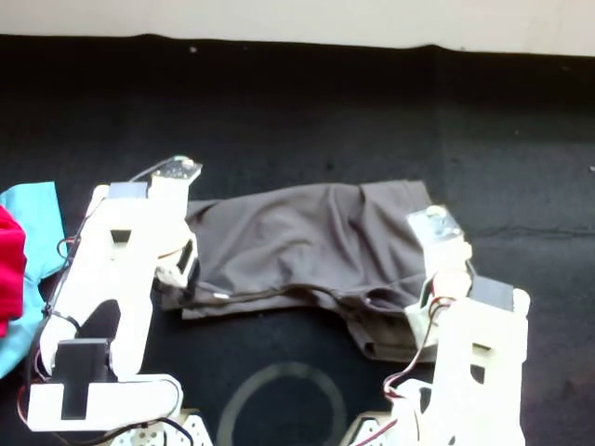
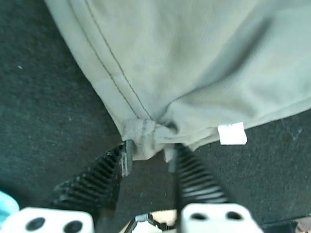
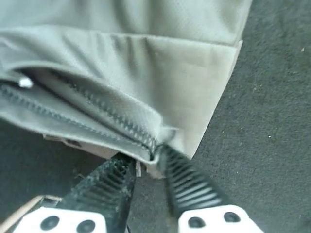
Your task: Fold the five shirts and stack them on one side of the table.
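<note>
With left gripper point(image 2: 148, 154) open and right gripper point(image 3: 146, 159) apparently clamped on its near hem, holds grey shirt point(image 1: 307, 242), limp and light, mid-table point(image 1: 279, 111); best pinched at stitched corners.

Shirt point(image 1: 307, 242) central on table point(image 1: 279, 111); other shirts point(image 1: 19, 269) leftmost.

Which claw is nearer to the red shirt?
Left. The left claw stands open around the grey shirt at the end nearer the red shirt; the right claw pinches its opposite end, farther away.
</note>
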